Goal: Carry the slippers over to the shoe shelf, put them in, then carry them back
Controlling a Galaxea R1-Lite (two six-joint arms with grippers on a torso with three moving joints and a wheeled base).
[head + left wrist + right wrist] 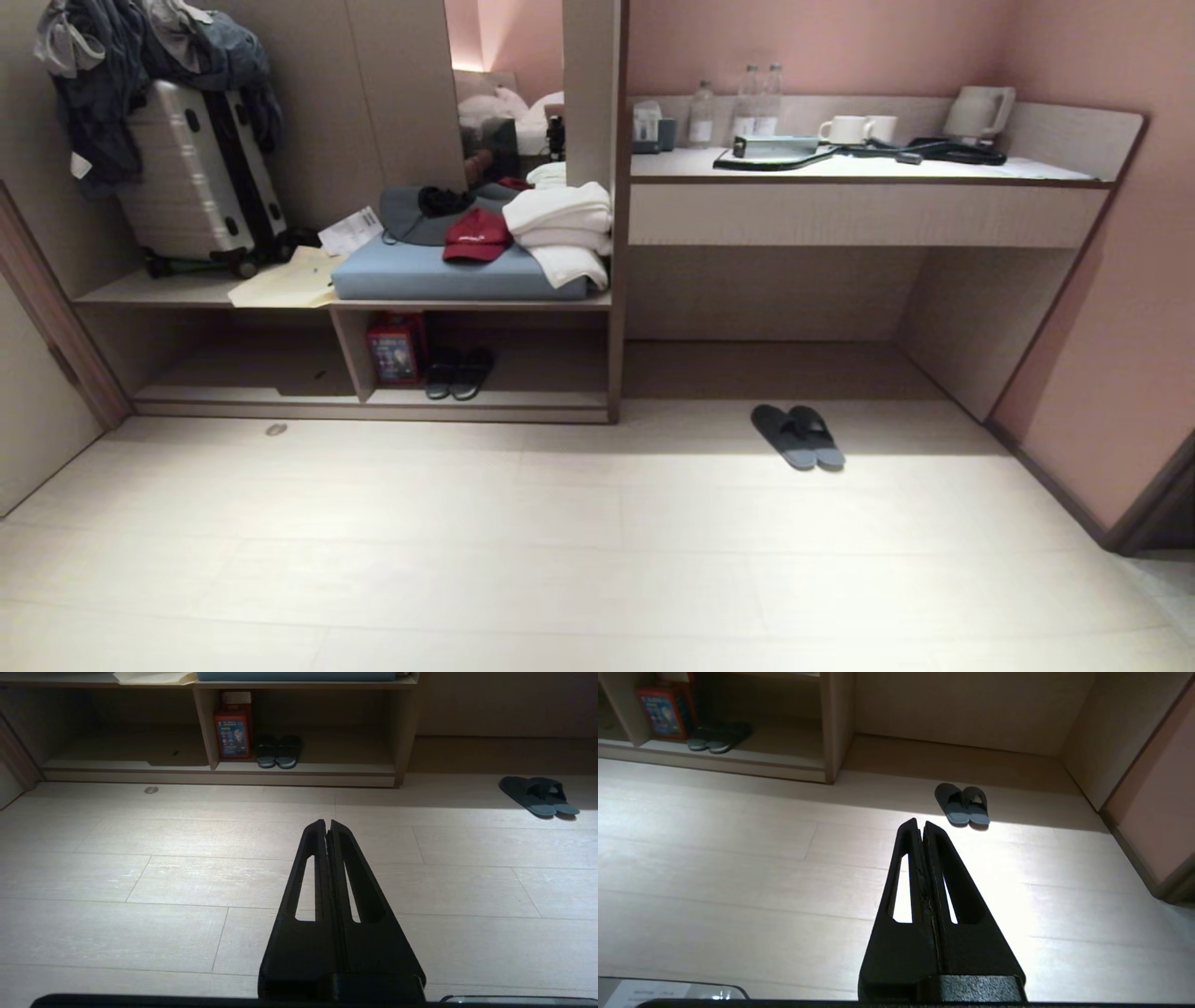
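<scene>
Lying side by side on the pale floor (560, 523), the slippers (798, 436) sit just in front of the tall recess under the desk (868, 210), toes pointing toward the recess, the two touching along their inner edges. You can see the shoe shelf (523, 397) well to their left, low under the bench with the blue cushion (439, 271); its right-hand cubby already holds a darker pair of slippers (459, 371) beside a red box (395, 348). A suitcase (201, 177) stands on the bench top at the far left.

Neither arm appears in your head view. From the wrist cameras, your left gripper (328, 823) hangs above bare floor facing the shelf, jaws pressed together with nothing between them. Your right gripper (920, 822) is likewise closed and empty, pointing toward the slippers but well short of them.
</scene>
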